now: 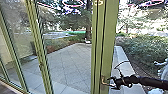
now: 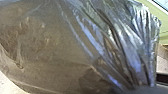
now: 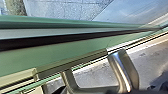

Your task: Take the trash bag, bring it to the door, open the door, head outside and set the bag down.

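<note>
Head view: door post (image 1: 108, 37) right of centre, top edge to bottom edge. Handle (image 1: 103, 80) on post, low in frame. Right gripper (image 1: 112, 83) just right of handle, contact unclear; right arm (image 1: 153, 82) in from lower right. Glazed uprights (image 1: 40, 50) along left side. Paving (image 1: 67, 62) beyond glass, lower left to centre. Ledge (image 1: 125, 62) right of post; shrubs (image 1: 145, 48) farther right. Tree trunk (image 1: 88, 27) behind paving, upper centre. Left wrist view: trash bag (image 2: 62, 55) close before camera. Right wrist view: paving behind door frame, handle on near side.
</note>
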